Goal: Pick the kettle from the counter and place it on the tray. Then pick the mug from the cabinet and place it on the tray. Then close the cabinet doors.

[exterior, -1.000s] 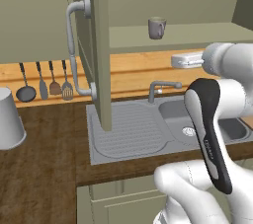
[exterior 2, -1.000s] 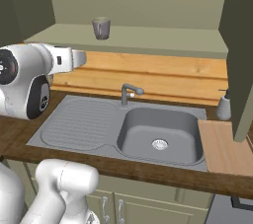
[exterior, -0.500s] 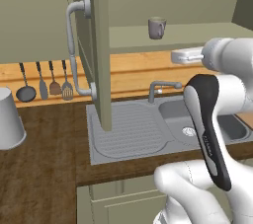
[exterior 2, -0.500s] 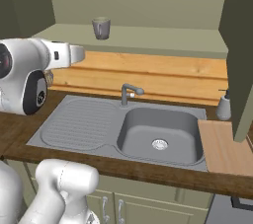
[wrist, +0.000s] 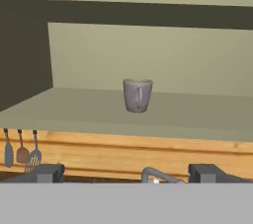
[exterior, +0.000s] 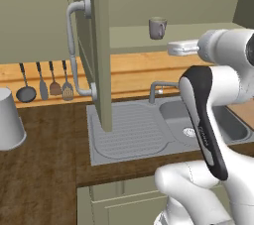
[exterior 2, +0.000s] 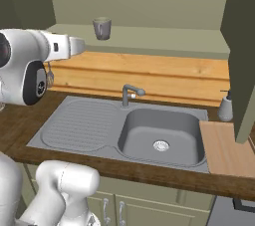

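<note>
The small grey mug (exterior: 157,28) (exterior 2: 102,28) (wrist: 137,95) stands upright on the bottom shelf (exterior 2: 149,39) of the open olive-grey cabinet, its handle turned toward the hand camera. My gripper (wrist: 127,176) is open and empty. It hangs in front of the shelf and a little below the mug, well short of it. The white hand (exterior: 182,48) (exterior 2: 69,46) points at the cabinet. Both cabinet doors (exterior: 96,45) (exterior 2: 243,51) stand open. The pale wood tray (exterior 2: 226,148) lies right of the sink on the dark counter (exterior: 44,144). The kettle is partly in view, at the left on the counter.
A grey sink (exterior 2: 159,133) with a faucet (exterior 2: 129,93) and a ribbed drainboard (exterior 2: 82,125) lies below the cabinet. A soap dispenser (exterior 2: 225,108) stands behind the tray. Utensils (exterior: 44,83) hang on the wall at left, near the grey kettle (exterior: 7,120).
The hand has risen slightly and edged toward the cabinet shelf and the mug. The gripper has stayed open, and nothing else has moved.
</note>
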